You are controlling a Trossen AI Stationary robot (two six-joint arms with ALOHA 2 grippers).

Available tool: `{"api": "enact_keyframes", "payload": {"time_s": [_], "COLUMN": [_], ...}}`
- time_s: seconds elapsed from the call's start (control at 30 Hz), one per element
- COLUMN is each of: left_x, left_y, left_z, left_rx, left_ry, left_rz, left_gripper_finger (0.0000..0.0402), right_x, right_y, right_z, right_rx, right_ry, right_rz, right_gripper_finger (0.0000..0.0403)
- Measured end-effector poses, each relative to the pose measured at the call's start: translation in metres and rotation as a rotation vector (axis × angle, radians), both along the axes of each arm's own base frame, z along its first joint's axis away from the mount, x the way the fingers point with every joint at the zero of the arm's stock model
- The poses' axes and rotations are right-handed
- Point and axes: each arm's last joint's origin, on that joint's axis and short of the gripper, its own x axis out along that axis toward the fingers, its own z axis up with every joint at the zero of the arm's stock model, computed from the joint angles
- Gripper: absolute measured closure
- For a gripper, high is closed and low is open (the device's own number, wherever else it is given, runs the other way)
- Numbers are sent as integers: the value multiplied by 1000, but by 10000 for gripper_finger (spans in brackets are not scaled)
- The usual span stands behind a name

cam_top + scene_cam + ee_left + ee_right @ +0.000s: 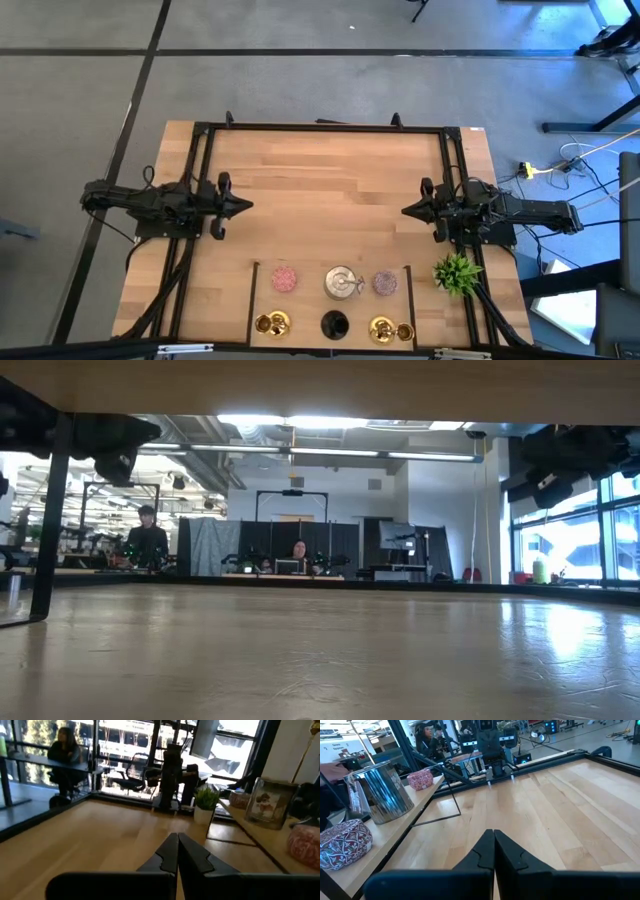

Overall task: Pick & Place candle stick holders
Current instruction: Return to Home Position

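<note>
The left gripper (245, 207) at 9 o'clock and right gripper (408, 211) at 3 o'clock are clenched and empty, the left moving and the right still, both clear of the candle holders (343, 282) at 6 o'clock.

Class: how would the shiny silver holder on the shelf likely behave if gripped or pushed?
The silver holder has smooth, mirror-like walls, so a grip would probably slip without a firm squeeze. It looks like rigid metal, likely stiff, not fragile. Upright and round, it should slide under a low push; toppled, it could roll.
</note>
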Motion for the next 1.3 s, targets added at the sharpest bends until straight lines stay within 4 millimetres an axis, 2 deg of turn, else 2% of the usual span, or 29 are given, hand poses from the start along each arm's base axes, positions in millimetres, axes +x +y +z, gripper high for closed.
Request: {"api": "enact_keyframes", "payload": {"time_s": [0.17,0.27,0.77,1.3], "left_x": [1,3,13,13], "left_y": [0,0,-3,-3], "left_z": [-2,-4,-20,-21], "left_rx": [249,313,235,236], "left_ry": [43,72,248,253], "left_rz": [26,25,-61,-61], "left_gripper_finger": [400,400,400,400], "right_x": [0,0,0,0], "right_y": [0,0,0,0], "right_z": [0,0,0,0], "right_rx": [0,0,0,0], "right_ry": [0,0,0,0], "right_rz": [0,0,0,0], "right_gripper_finger": [403,403,403,403]}}
